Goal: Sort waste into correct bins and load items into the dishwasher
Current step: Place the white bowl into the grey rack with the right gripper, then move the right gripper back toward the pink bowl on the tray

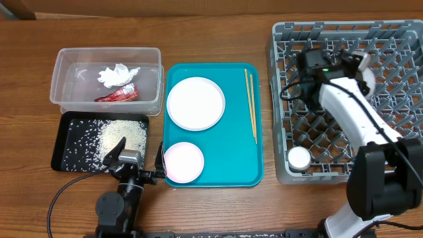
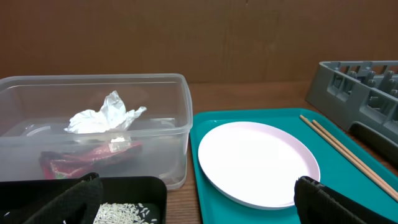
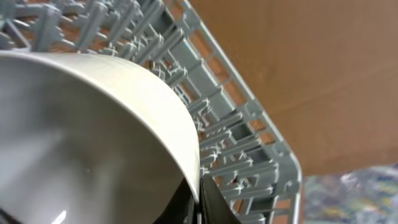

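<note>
The clear tub [image 1: 66,66] holds the white tissue [image 1: 116,75] and the red wrapper [image 1: 117,94]; both also show in the left wrist view, the tissue [image 2: 104,116] above the wrapper [image 2: 87,155]. The black tray [image 1: 71,132] holds rice grains [image 1: 119,135]. A large plate [image 1: 195,102], a smaller pink-white dish [image 1: 183,160] and chopsticks [image 1: 250,102] lie on the teal tray [image 1: 231,152]. My left gripper [image 1: 139,153] is open and empty between the black tray and the smaller dish. My right gripper [image 3: 198,200] is shut on the rim of a white bowl [image 3: 93,137] over the grey rack [image 1: 396,99].
A small white cup [image 1: 299,157] sits in the rack's front left corner. The rack's pegs surround the held bowl. Bare wooden table lies in front of the trays and behind them. The large plate [image 2: 255,162] lies ahead and to the right of my left gripper [image 2: 199,211].
</note>
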Controlling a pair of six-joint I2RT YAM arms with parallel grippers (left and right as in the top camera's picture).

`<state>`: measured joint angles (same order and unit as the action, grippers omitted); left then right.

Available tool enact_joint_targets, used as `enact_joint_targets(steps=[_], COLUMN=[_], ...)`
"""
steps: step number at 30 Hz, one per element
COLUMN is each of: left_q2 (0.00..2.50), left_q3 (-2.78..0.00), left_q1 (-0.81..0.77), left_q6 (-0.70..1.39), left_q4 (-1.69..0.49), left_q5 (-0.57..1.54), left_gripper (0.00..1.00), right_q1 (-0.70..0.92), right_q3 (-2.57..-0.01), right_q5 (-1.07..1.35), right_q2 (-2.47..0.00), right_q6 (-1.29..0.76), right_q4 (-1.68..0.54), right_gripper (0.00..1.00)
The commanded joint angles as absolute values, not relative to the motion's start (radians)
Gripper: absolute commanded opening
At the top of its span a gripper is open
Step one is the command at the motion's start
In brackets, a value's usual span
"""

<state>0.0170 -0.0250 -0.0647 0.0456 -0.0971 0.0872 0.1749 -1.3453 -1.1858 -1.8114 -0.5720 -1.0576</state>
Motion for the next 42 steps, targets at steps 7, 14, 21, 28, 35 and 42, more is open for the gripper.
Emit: enact_joint_targets(steps=[7,14,21,28,35,42], left_q2=[0.006,0.006,0.006,0.006,0.006,0.006], left_q3=[-0.017,-0.017,-0.017,-0.017,-0.017,-0.017], left_q1=[-0.059,-0.059,-0.059,-0.059,-0.059,-0.059], left_q6=[0.052,0.052,0.052,0.052,0.052,0.052], left_q4=[-0.093,-0.093,-0.093,-0.093,-0.093,-0.093], left_q5=[0.101,0.101,0.101,0.101,0.101,0.101], left_gripper=[1.00,1.00,1.00,1.00,1.00,1.00], right_q1=[0.241,0.292,0.355,0.476,0.623,0.762], right_q3=[-1.342,-1.343,-1.344,-1.410,-1.419,-1.370], right_q5=[-1.142,-1.093,-0.963,-0.741,-0.022,0.204], right_q2=[-1.822,-1.783,-1.696,-1.542,-1.519,-1.660], right_q6=[-0.648,-0.738,-0.738,-0.729,-0.340,-0.382], right_q4=[-1.149,-1.222,-1.237,-1.235,-1.029,-0.889], right_gripper=[0.14,0.19,0.35,0.55,0.55,0.56])
